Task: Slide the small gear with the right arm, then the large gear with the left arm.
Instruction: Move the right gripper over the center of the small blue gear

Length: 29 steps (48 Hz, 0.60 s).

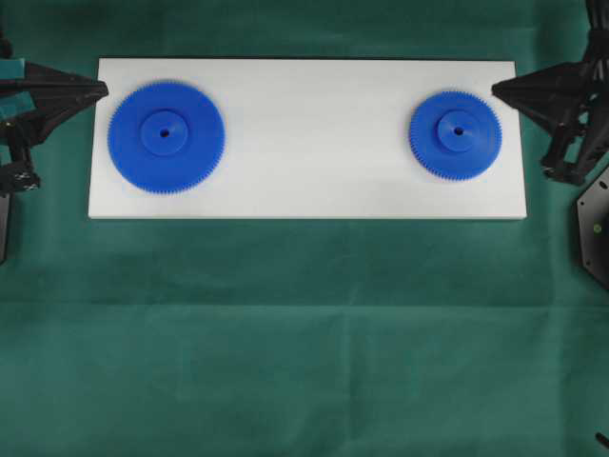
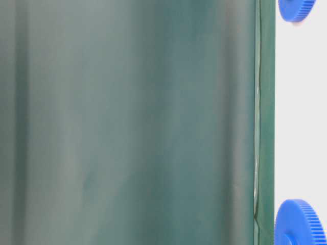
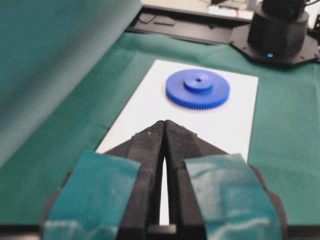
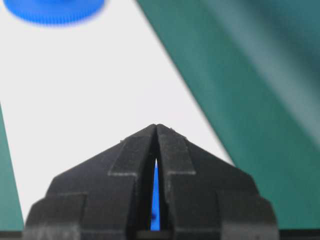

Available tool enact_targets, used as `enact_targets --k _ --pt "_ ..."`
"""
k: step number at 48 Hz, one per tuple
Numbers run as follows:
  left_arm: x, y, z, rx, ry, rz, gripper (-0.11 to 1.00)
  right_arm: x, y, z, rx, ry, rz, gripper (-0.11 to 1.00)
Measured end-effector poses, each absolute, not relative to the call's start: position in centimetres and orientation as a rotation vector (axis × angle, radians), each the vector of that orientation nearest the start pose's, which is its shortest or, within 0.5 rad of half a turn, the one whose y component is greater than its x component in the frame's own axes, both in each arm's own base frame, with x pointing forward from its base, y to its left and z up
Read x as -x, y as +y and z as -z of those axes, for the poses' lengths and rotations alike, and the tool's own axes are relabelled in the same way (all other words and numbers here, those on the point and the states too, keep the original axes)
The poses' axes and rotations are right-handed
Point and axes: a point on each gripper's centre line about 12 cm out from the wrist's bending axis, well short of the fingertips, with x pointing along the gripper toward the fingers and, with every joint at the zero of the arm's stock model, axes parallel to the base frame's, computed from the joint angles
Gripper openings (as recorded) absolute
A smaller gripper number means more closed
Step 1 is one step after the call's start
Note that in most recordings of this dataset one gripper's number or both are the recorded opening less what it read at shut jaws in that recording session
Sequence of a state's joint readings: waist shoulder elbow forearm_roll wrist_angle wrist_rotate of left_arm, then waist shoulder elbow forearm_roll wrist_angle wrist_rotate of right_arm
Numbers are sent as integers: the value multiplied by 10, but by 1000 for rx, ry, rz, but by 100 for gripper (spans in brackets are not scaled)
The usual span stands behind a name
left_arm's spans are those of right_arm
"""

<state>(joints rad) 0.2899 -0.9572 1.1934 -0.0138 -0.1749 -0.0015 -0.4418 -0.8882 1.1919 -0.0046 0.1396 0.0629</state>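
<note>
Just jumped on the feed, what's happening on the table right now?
Nothing is being handled. A white rectangular board on green cloth carries two bright blue plastic gears: the large gear near its left end, the small gear near its right. The left gripper and right gripper sit pinched shut at the board's ends, each pointing towards its nearest gear without touching it.

Even, bright light is cast from above, faint shadows are thrown beside the flat white board [image 1: 304, 181], and the distant wide blue toothed plastic gear [image 4: 52, 10] is rendered blurred in the right wrist view.
</note>
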Motion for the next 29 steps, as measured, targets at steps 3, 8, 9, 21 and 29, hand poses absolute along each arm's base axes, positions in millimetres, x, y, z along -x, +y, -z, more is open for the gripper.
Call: enact_targets --k 3,8,9,21,29 --pt "-191 57 -271 24 62 -293 -1 -181 -86 -216 -172 461 450 50" --pt "-192 57 -268 28 80 -293 -1 -184 -87 -207 -195 519 453 50" --pt "-192 58 -268 29 81 -293 -1 -184 -88 -205 -198 531 454 50" --pt "-192 58 -264 32 107 -293 -1 -188 -90 -198 -208 589 455 50" --pt "-192 58 -264 34 107 -293 -1 -187 -94 -194 -229 606 476 50"
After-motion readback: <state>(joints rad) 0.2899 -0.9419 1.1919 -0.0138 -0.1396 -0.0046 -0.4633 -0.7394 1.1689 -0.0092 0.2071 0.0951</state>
